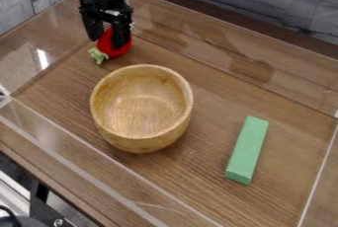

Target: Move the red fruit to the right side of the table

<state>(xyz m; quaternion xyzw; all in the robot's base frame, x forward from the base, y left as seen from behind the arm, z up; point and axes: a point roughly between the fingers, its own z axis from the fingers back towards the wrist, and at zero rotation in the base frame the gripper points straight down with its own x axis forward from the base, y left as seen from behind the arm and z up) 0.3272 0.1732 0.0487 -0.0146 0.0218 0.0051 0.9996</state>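
Observation:
The red fruit (115,43) lies on the brown table (211,73) at the back left, its green leafy end (99,56) pointing toward the front left. My gripper (106,32) hangs straight over it, black fingers (87,30) open and reaching down on either side of the fruit's top. The fingers hide the fruit's upper part. I cannot tell whether the fingers touch it.
A wooden bowl (141,106) stands just in front of the fruit, left of centre. A green rectangular block (247,149) lies at the front right. Low clear acrylic walls (317,177) border the tabletop. A grey wall runs behind.

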